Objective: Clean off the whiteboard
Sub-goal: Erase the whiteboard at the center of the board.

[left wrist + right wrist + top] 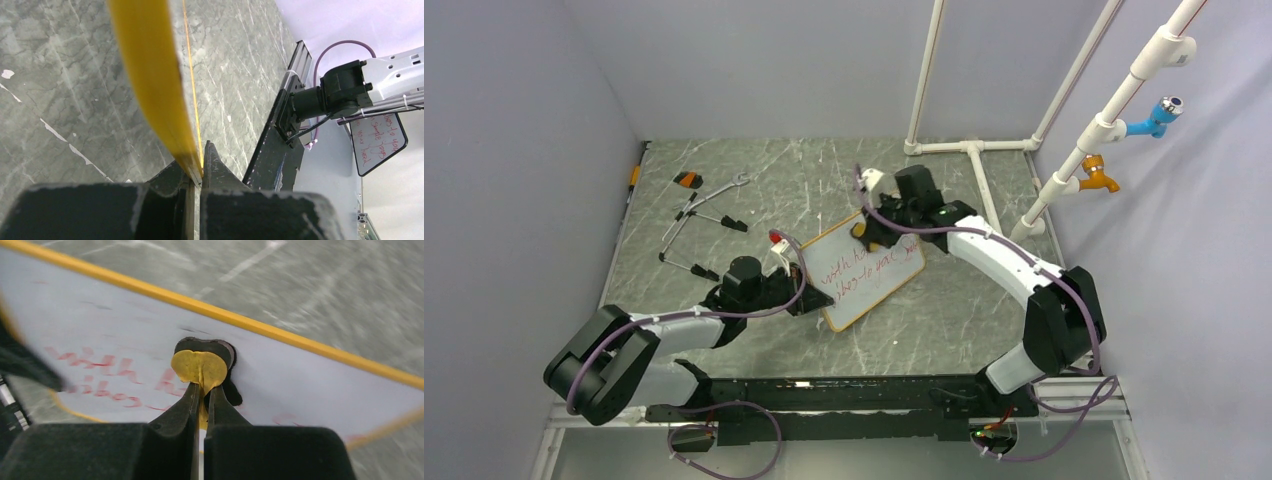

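Quick look from my end. The whiteboard sits about mid-table, angled so its long side runs from 8 o'clock up to 2 o'clock. White face, thin yellow-orange frame, rounded corners. There are a couple of lines of red handwriting across the middle, some of it already wiped off.

The left gripper is pinched tight on the frame at the board's 8 o'clock short end. From its wrist cam I only get the rim edge-on. The board is tipped up on that side.

The right gripper is clamped on a small yellow-orange piece with a dark pad under it. The pad is pressed on the white surface near the far long edge, around 12 o'clock on the board, just above the writing.

As for room, there's bare grey marble table from 3 round to 6 o'clock of the board. Some loose hand tools lie at 10 o'clock, well apart from it. A white pipe frame stands along the back at 1 o'clock. Walls close the table in on the left, right and far sides.
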Motion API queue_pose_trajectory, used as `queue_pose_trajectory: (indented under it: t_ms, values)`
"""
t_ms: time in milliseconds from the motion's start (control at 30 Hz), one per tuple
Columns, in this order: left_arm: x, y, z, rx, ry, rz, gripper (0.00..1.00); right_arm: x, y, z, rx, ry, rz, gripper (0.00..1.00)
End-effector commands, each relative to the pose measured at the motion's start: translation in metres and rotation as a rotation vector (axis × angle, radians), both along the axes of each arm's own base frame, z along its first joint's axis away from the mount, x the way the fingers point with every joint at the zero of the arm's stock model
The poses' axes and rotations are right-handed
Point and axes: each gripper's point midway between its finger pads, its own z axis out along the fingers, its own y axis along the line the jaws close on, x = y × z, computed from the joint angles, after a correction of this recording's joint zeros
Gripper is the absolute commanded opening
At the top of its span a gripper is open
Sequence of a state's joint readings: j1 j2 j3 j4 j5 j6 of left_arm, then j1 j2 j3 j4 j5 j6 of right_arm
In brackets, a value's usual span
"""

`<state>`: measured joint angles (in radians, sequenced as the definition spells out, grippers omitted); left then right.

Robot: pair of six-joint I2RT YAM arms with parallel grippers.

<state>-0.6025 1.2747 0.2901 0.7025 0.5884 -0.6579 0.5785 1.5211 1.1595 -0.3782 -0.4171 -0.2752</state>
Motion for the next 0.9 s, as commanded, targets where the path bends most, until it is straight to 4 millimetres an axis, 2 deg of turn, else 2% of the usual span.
queue_pose_trajectory:
  t_ms: [0,67,133,233,333,433,500,567,733,800,867]
  values:
    - [-0.022,-0.022,0.041,-0.119,-0.172,-0.205,0.0,0.054,-0.055,0.005,-0.027,-0.092,-0.241,0.0]
    - [-0.021,-0.023,0.042,-0.128,-0.172,-0.209,0.0,0.051,-0.055,0.006,-0.018,-0.085,-0.225,0.0]
    - [-0.022,-0.024,0.043,-0.136,-0.168,-0.211,0.0,0.038,-0.042,0.006,0.017,-0.053,-0.148,0.0]
    - [-0.022,-0.024,0.044,-0.144,-0.169,-0.21,0.0,0.011,-0.01,0.004,0.032,-0.038,-0.001,0.0]
    - [-0.022,-0.023,0.043,-0.141,-0.167,-0.206,0.0,-0.025,0.028,0.006,0.029,-0.044,0.166,0.0]
    - [-0.022,-0.022,0.042,-0.136,-0.163,-0.198,0.0,-0.044,0.044,0.01,0.032,-0.047,0.255,0.0]
    - [-0.022,-0.022,0.042,-0.135,-0.164,-0.198,0.0,-0.037,0.04,0.007,0.013,-0.065,0.219,0.0]
    - [-0.021,-0.022,0.042,-0.134,-0.165,-0.197,0.0,-0.019,0.027,0.004,-0.01,-0.087,0.136,0.0]
    - [-0.022,-0.023,0.043,-0.136,-0.166,-0.203,0.0,0.036,-0.025,0.002,-0.046,-0.117,-0.138,0.0]
    - [-0.022,-0.023,0.044,-0.141,-0.165,-0.203,0.0,0.045,-0.037,0.003,-0.053,-0.127,-0.194,0.0]
    - [-0.023,-0.024,0.044,-0.151,-0.159,-0.206,0.0,0.048,-0.04,0.005,-0.056,-0.137,-0.212,0.0]
